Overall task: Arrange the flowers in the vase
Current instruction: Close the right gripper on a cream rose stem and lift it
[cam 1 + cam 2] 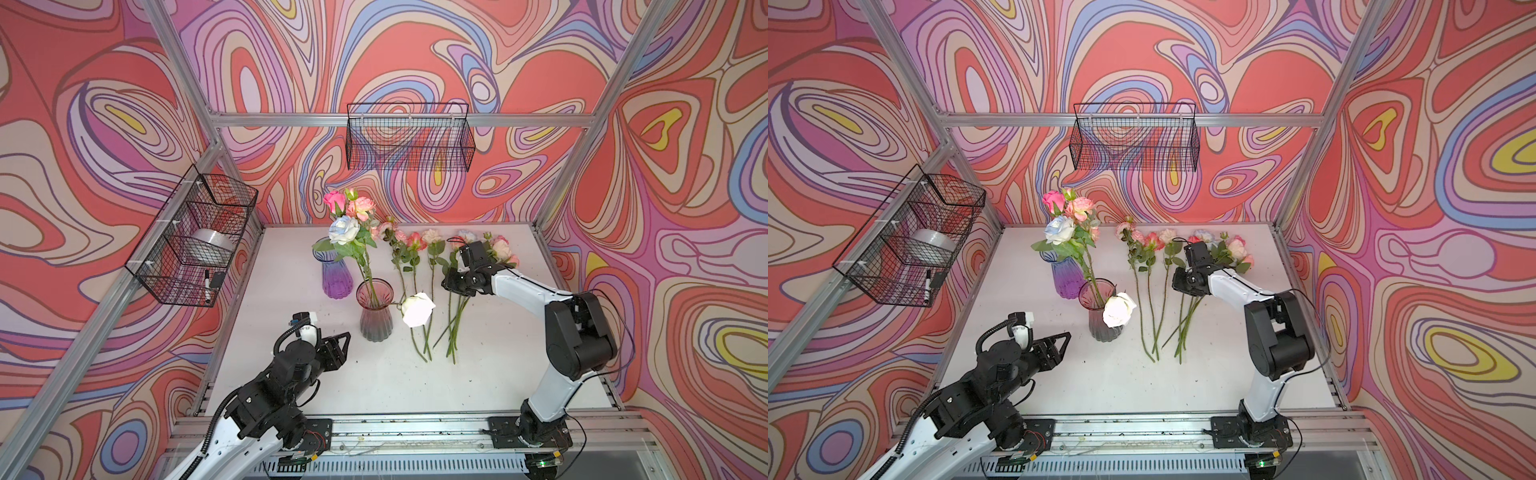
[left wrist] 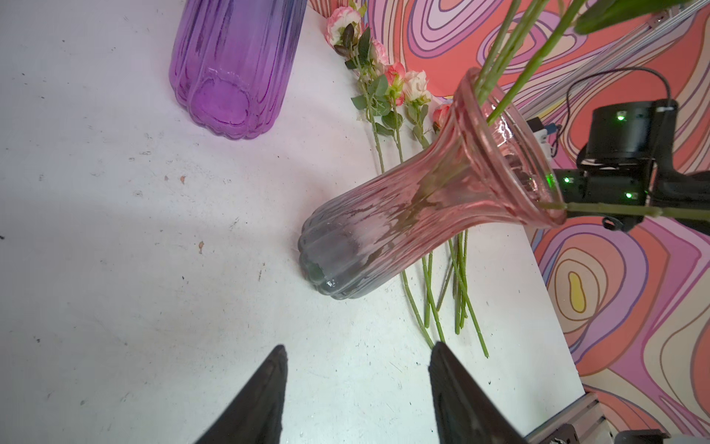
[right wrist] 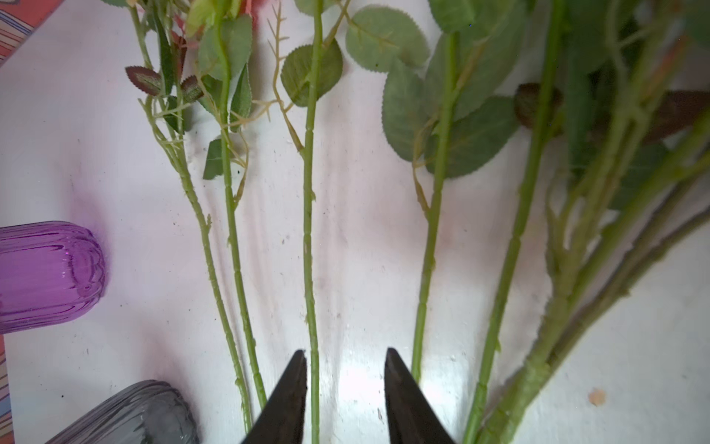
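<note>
The pink-to-grey glass vase (image 1: 376,322) (image 2: 403,226) stands mid-table and holds several flowers (image 1: 344,229) with pink, coral and pale blue heads. A white rose (image 1: 417,309) (image 1: 1119,309) leans out over its rim to the right. More roses (image 1: 415,243) lie in a row on the table to the right, stems (image 3: 309,230) toward the front. My right gripper (image 3: 345,350) (image 1: 453,286) hangs open over these stems, and one stem runs between its jaws beside one finger, ungripped. My left gripper (image 2: 359,346) (image 1: 345,337) is open and empty, front-left of the vase.
An empty purple vase (image 1: 336,270) (image 2: 230,65) stands behind and left of the pink one. A wire basket (image 1: 409,137) hangs on the back wall. Another basket (image 1: 195,237) on the left wall holds a tape roll and a marker. An aluminium rail (image 1: 415,432) runs along the table's front.
</note>
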Motion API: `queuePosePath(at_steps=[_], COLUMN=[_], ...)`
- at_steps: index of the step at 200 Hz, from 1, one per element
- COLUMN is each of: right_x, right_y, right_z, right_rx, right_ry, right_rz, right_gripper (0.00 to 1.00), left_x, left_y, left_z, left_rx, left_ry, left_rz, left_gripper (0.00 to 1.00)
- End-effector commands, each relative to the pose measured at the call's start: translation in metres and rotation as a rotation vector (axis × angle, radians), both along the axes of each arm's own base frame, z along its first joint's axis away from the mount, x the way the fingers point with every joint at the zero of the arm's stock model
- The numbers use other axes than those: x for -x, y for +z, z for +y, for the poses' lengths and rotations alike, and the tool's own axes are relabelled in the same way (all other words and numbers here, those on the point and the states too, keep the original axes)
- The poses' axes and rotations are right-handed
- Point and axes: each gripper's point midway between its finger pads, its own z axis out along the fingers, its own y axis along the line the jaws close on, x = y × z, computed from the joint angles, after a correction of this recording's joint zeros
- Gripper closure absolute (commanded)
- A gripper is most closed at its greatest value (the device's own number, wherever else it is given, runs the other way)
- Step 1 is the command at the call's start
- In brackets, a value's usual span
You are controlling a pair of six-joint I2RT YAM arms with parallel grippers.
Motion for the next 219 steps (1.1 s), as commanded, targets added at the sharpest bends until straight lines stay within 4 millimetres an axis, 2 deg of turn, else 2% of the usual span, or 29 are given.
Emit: queuePosePath(at_steps=[1,25,56,85,114,166,173,219], right_x=[-0.017,-0.022,-0.027,-0.030,-0.031,-0.032,-0.031,-0.033], right_y=[-0.011,-0.022,-0.016,-0.008,-0.009,-0.013,-0.017,-0.039], right_z=[0.010,0.015,0.016,0.014,0.015,0.016,0.017,0.026], right_rx=[-0.015,-0.015,-0.012,0.007,0.028,0.046,0.048,0.027], right_ry=[0.026,0.044,0.039,0.027,0.039,0.057,0.059,0.096], right_rz=[0.007,0.022,0.003,-0.022,-0.012,0.003,0.014,0.061], right_gripper=[0.64,0.62,0.60,0.55,0.51,0.45,0.45,0.56], left_x=[-0.003,-0.008,-0.017,-0.025,-0.027,-0.022,-0.019,-0.013], left_y=[0.000,0.001,-0.017,-0.025,-0.028,-0.018,-0.023,-0.020], left_z=[-0.005,-0.007,-0.018,-0.031,-0.038,-0.022,-0.017,-0.004], left_rx=[0.033,0.031,0.054,0.070,0.080,0.042,0.027,0.053], left_ry=[0.001,0.002,0.002,-0.016,-0.029,0.014,0.025,0.076], left_rz=[-0.003,-0.026,0.009,0.028,0.041,0.037,0.056,0.051], left_gripper=[0.41,0.40,0.40,0.41,0.41,0.41,0.41,0.41])
